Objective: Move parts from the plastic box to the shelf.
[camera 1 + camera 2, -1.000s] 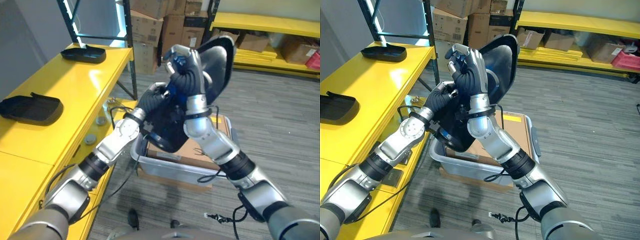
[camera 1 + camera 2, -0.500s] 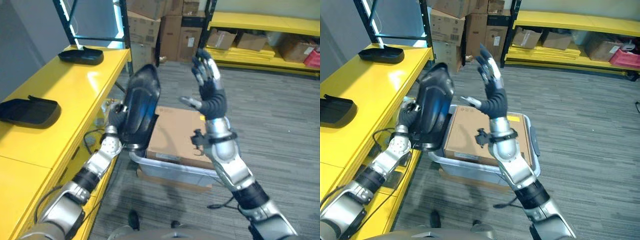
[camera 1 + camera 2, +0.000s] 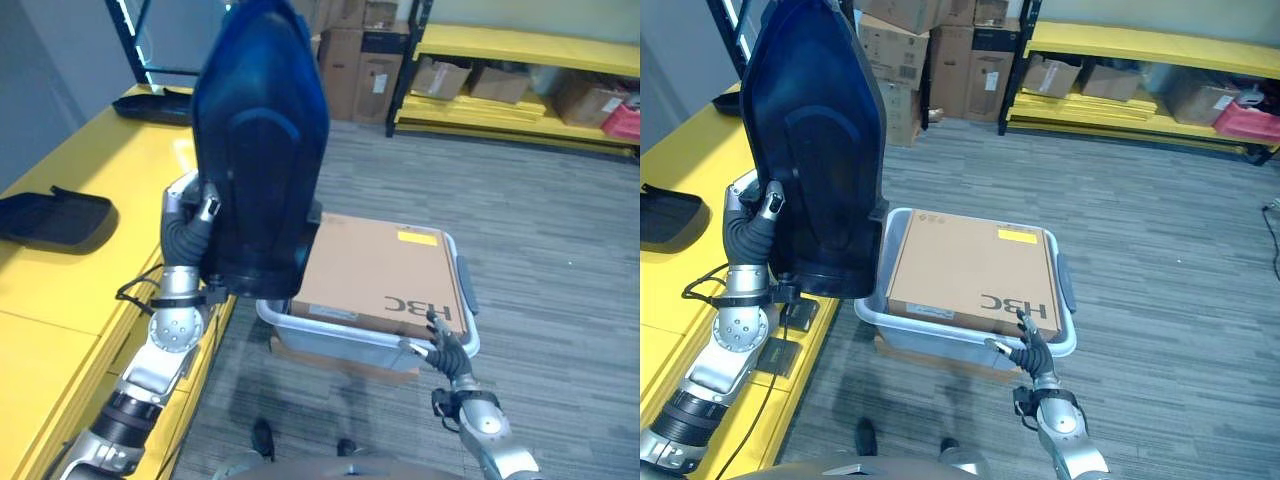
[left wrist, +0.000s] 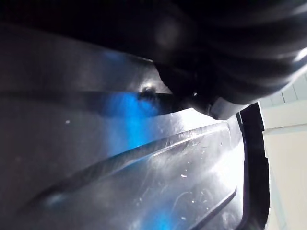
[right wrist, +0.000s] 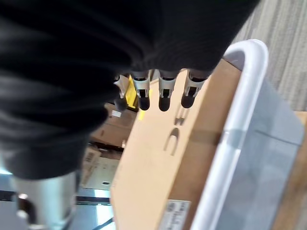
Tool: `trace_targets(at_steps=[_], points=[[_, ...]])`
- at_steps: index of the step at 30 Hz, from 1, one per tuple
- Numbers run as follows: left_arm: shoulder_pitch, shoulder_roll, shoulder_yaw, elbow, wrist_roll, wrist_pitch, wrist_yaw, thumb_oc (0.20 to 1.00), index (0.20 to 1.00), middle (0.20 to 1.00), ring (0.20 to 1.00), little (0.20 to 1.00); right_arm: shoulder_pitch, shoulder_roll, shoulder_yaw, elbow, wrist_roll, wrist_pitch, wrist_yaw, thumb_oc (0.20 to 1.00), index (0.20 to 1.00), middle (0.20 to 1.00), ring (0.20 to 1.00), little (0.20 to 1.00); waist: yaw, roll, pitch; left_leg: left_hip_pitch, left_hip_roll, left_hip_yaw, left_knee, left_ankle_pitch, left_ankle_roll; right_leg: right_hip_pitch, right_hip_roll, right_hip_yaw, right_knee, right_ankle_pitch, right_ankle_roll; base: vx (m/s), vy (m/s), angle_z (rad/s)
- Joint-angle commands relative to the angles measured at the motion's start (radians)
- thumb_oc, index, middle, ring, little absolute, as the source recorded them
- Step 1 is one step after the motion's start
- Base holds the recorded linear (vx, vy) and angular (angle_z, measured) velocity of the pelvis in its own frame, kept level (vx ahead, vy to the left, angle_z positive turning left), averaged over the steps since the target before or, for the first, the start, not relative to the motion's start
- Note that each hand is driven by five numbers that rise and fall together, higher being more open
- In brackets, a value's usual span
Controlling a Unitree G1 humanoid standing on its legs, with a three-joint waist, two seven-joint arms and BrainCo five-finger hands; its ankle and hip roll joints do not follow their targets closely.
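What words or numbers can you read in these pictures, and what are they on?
Cardboard box top: a few big dark letters, turned away from the camera, reading "H3C".
Yellow label on the same top: too small to read.
White label on the box's side: too small to read.
Black part: no print seen.

L robot hand [image 3: 758, 222] raised, gripping, R robot hand [image 3: 1033, 352] low, fingers straight

Warehouse or factory storeroom: yellow shelving [image 3: 1160, 45] along the far wall holding cardboard boxes [image 3: 940, 50], yellow workbench [image 3: 110, 190] at left, grey carpeted floor [image 3: 1180, 230], plastic box [image 3: 1065, 300] with carton.
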Motion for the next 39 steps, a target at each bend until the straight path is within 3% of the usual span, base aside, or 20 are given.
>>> trace_targets(at_steps=[1, 4, 7, 9, 10, 11, 13, 14, 15, 18, 19, 23, 27, 30, 33, 36, 37, 38, 39], points=[[-0.043, 0.043, 0.07, -0.05, -0.064, -0.061, -0.016, 0.2, 0.2, 0.2, 0.2, 0.2, -0.042, 0.042, 0.013, 0.07, -0.034, -0.046, 0.045, 1.0, 1.0, 1.0, 1.0, 1.0, 0.032, -0.016, 0.022, 0.115, 0.028, -0.007, 0.008, -0.187, -0.024, -0.02, -0.02, -0.067, 0.038, -0.048, 0.006, -0.03, -0.11, 0.16], [-0.028, 0.052, 0.089, -0.066, -0.05, -0.054, -0.006, 0.2, 0.2, 0.2, 0.2, 0.2, -0.041, 0.061, 0.024, 0.141, -0.034, -0.027, 0.077, 1.0, 1.0, 1.0, 1.0, 1.0, 0.051, -0.012, 0.03, 0.106, 0.03, -0.024, 0.008, -0.179, -0.026, -0.022, -0.02, -0.088, 0.061, -0.065, -0.003, -0.03, -0.074, 0.41], [-0.008, 0.048, 0.137, -0.105, -0.053, -0.022, -0.002, 0.2, 0.2, 0.2, 0.2, 0.2, -0.088, 0.09, 0.055, 0.363, -0.039, 0.031, 0.124, 1.0, 1.0, 1.0, 1.0, 1.0, 0.116, 0.003, 0.058, 0.065, 0.044, -0.062, 0.008, -0.136, -0.067, -0.011, -0.017, -0.152, 0.064, -0.087, -0.022, -0.07, -0.127, 0.51], [0.0, 0.044, 0.148, -0.116, -0.052, -0.013, 0.005, 0.2, 0.2, 0.2, 0.2, 0.2, -0.104, 0.094, 0.059, 0.418, -0.027, 0.048, 0.137, 1.0, 1.0, 1.0, 1.0, 1.0, 0.135, 0.007, 0.065, 0.054, 0.048, -0.069, 0.008, -0.123, -0.08, -0.005, -0.015, -0.166, 0.059, -0.09, -0.025, -0.05, -0.081, 0.74], [0.013, 0.043, 0.164, -0.132, -0.051, -0.003, 0.014, 0.2, 0.2, 0.2, 0.2, 0.2, -0.124, 0.099, 0.06, 0.479, -0.016, 0.074, 0.149, 1.0, 1.0, 1.0, 1.0, 1.0, 0.154, 0.01, 0.072, 0.037, 0.052, -0.078, 0.008, -0.109, -0.093, 0.0, -0.012, -0.182, 0.055, -0.092, -0.029, -0.1, -0.165, 0.47], [0.049, 0.04, 0.206, -0.16, -0.086, 0.006, 0.003, 0.2, 0.2, 0.2, 0.2, 0.2, -0.164, 0.11, 0.044, 0.607, -0.013, 0.114, 0.182, 1.0, 1.0, 1.0, 1.0, 1.0, 0.206, 0.018, 0.091, 0.003, 0.062, -0.091, 0.011, -0.078, -0.115, 0.011, -0.012, -0.213, 0.057, -0.098, -0.036, -0.1, -0.151, 0.43], [0.073, 0.038, 0.227, -0.168, -0.093, 0.01, 0.006, 0.2, 0.2, 0.2, 0.2, 0.2, -0.19, 0.108, 0.042, 0.66, -0.03, 0.162, 0.212, 1.0, 1.0, 1.0, 1.0, 1.0, 0.233, 0.023, 0.097, -0.019, 0.068, -0.097, 0.017, -0.058, -0.123, 0.011, -0.011, -0.235, 0.059, -0.093, -0.038, -0.08, -0.108, 0.46], [0.087, 0.037, 0.246, -0.17, -0.122, 0.013, -0.02, 0.2, 0.2, 0.2, 0.2, 0.2, -0.206, 0.111, 0.037, 0.734, -0.043, 0.18, 0.231, 1.0, 1.0, 1.0, 1.0, 1.0, 0.254, 0.024, 0.109, -0.019, 0.07, -0.077, 0.032, -0.058, -0.125, 0.022, -0.016, -0.267, 0.069, -0.099, -0.039, -0.07, -0.117, 0.75], [0.099, 0.033, 0.264, -0.164, -0.132, 0.011, -0.044, 0.2, 0.2, 0.2, 0.2, 0.2, -0.218, 0.11, 0.035, 0.781, -0.043, 0.247, 0.243, 1.0, 1.0, 1.0, 1.0, 1.0, 0.269, 0.022, 0.117, -0.027, 0.073, -0.044, 0.07, -0.07, -0.119, 0.026, -0.025, -0.31, 0.083, -0.102, -0.041, -0.06, -0.108, 0.77], [0.109, 0.028, 0.275, -0.167, -0.135, 0.007, -0.089, 0.2, 0.2, 0.2, 0.2, 0.2, -0.234, 0.109, 0.019, 0.825, 0.022, 0.299, 0.236, 1.0, 1.0, 1.0, 1.0, 1.0, 0.276, 0.011, 0.12, -0.013, 0.071, 0.005, 0.131, -0.122, -0.109, 0.035, -0.036, -0.346, 0.104, -0.116, -0.042, 0.01, -0.068, 0.92], [0.111, 0.025, 0.281, -0.177, -0.138, 0.009, -0.109, 0.2, 0.2, 0.2, 0.2, 0.2, -0.249, 0.107, -0.017, 0.861, 0.057, 0.35, 0.242, 1.0, 1.0, 1.0, 1.0, 1.0, 0.273, 0.004, 0.122, -0.003, 0.069, 0.061, 0.183, -0.164, -0.088, 0.034, -0.049, -0.378, 0.114, -0.11, -0.047, -0.07, 0.039, 1.49], [0.088, 0.023, 0.282, -0.179, -0.162, 0.039, -0.131, 0.2, 0.2, 0.2, 0.2, 0.2, -0.253, 0.114, -0.06, 0.917, 0.008, 0.433, 0.297, 1.0, 1.0, 1.0, 1.0, 1.0, 0.253, -0.004, 0.11, 0.019, 0.065, 0.176, 0.265, -0.242, -0.059, 0.049, -0.068, -0.444, 0.102, -0.094, -0.048, -0.07, 0.096, 1.05], [0.045, 0.019, 0.266, -0.175, -0.171, 0.073, -0.155, 0.2, 0.2, 0.2, 0.2, 0.2, -0.248, 0.136, -0.036, 0.952, -0.063, 0.477, 0.332, 1.0, 1.0, 1.0, 1.0, 1.0, 0.234, 0.01, 0.075, 0.081, 0.035, 0.242, 0.191, -0.258, -0.044, 0.046, -0.069, -0.489, 0.085, -0.076, -0.031, -0.03, 0.18, 0.91], [0.031, 0.026, 0.241, -0.179, -0.182, 0.1, -0.173, 0.2, 0.2, 0.2, 0.2, 0.2, -0.257, 0.148, -0.024, 0.964, -0.053, 0.492, 0.315, 1.0, 1.0, 1.0, 1.0, 1.0, 0.231, 0.034, 0.059, 0.119, 0.014, 0.219, 0.092, -0.223, -0.036, 0.025, -0.08, -0.488, 0.129, -0.085, -0.02, 0.01, 0.246, 0.46], [0.012, 0.043, 0.227, -0.191, -0.195, 0.117, -0.212, 0.2, 0.2, 0.2, 0.2, 0.2, -0.272, 0.155, -0.036, 0.959, 0.005, 0.486, 0.295, 1.0, 1.0, 1.0, 1.0, 1.0, 0.237, 0.049, 0.053, 0.127, 0.003, 0.194, 0.063, -0.217, -0.013, -0.003, -0.109, -0.498, 0.214, -0.109, -0.014, 0.01, 0.159, 0.34], [0.011, 0.043, 0.227, -0.191, -0.196, 0.117, -0.212, 0.2, 0.2, 0.2, 0.2, 0.2, -0.272, 0.155, -0.036, 0.959, 0.005, 0.486, 0.294, 1.0, 1.0, 1.0, 1.0, 1.0, 0.237, 0.049, 0.053, 0.127, 0.002, 0.194, 0.062, -0.216, -0.013, -0.005, -0.111, -0.498, 0.218, -0.112, -0.014, 0.01, 0.126, 0.25], [-0.026, 0.07, 0.191, -0.177, -0.216, 0.101, -0.224, 0.2, 0.2, 0.2, 0.2, 0.2, -0.289, 0.168, -0.044, 0.952, -0.008, 0.471, 0.286, 1.0, 1.0, 1.0, 1.0, 1.0, 0.223, 0.074, 0.066, 0.134, -0.01, 0.163, 0.049, -0.225, 0.017, -0.081, -0.198, -0.463, 0.39, -0.067, 0.005, 0.02, 0.299, 0.12], [-0.035, 0.071, 0.184, -0.172, -0.216, 0.095, -0.224, 0.2, 0.2, 0.2, 0.2, 0.2, -0.291, 0.169, -0.044, 0.954, -0.007, 0.469, 0.287, 1.0, 1.0, 1.0, 1.0, 1.0, 0.218, 0.073, 0.068, 0.134, -0.015, 0.155, 0.046, -0.226, 0.021, -0.092, -0.198, -0.445, 0.399, -0.07, 0.009, 0.03, 0.293, 0.15], [-0.05, 0.073, 0.165, -0.166, -0.218, 0.086, -0.224, 0.2, 0.2, 0.2, 0.2, 0.2, -0.292, 0.171, -0.041, 0.956, 0.001, 0.465, 0.286, 1.0, 1.0, 1.0, 1.0, 1.0, 0.2, 0.069, 0.072, 0.136, -0.026, 0.124, 0.038, -0.225, 0.026, -0.113, -0.171, -0.385, 0.387, -0.078, 0.015, 0.02, -0.012, 0.29]])
